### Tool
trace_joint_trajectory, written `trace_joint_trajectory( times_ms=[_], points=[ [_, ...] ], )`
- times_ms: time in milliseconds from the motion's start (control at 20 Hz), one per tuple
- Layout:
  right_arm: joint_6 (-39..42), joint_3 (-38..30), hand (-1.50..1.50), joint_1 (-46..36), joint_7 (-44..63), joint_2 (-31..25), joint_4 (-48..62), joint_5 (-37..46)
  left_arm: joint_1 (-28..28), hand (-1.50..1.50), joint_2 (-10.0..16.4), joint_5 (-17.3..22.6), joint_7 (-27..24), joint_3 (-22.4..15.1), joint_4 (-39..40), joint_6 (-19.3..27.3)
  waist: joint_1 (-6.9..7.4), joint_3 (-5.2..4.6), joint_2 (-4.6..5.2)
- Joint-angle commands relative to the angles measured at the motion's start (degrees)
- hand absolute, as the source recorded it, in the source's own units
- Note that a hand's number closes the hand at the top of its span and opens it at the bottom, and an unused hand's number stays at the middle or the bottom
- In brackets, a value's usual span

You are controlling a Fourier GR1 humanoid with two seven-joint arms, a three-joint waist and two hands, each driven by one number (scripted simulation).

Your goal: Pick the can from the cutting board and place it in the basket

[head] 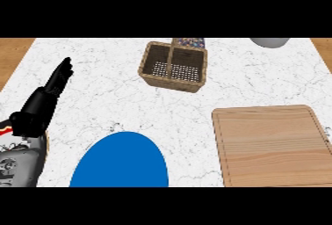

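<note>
White counter (117, 101) of marble pattern, fine grey veining, matte. Square woven basket (172, 83) at upper centre, tan wicker walls, pale perforated floor, thin handle (172, 55) arching across its middle. Can (189, 42) taken to be the dark item with multicoloured speckles at the basket's far rim, right of the handle, cut off at the top; whether inside or just behind the basket not determinable. Rectangular cutting board (272, 145) at lower right, light wood, rounded corners, groove along its border, plain grain over its whole face, near edge cut off. Oval-looking blue plate (120, 162) at lower centre, smooth and matte, lower part cut off. Rounded grey object (269, 41) at upper right, mostly out of view, not identifiable. Left hand (42, 103) at left edge, black, fingers straight and together, pointing up, holding nothing; grey forearm (19, 165) below, partly cropped.
</note>
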Motion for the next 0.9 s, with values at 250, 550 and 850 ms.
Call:
trace_joint_trajectory(
  times_ms=[250, 550, 850],
  points=[
    [0.1, 3.4, 1.50, -17.2, 9.7, 7.7, 11.6, -0.2, 0.3, 0.00, -1.2, -1.0, -3.3, -0.7, 2.5, 0.6, 0.16, -0.05, 0.39],
    [-2.6, 4.9, 1.50, -20.8, 14.3, 13.5, 18.0, 1.0, 2.2, 0.00, -0.9, -0.6, -1.2, -0.9, -1.7, -0.3, 0.31, -0.01, 0.18],
    [0.9, 5.7, 1.50, -24.5, 13.3, 13.9, 27.2, 1.8, 2.7, 0.00, -2.5, -2.5, -4.6, -2.2, 1.5, 1.0, 0.50, -0.05, 0.60]
  ],
)
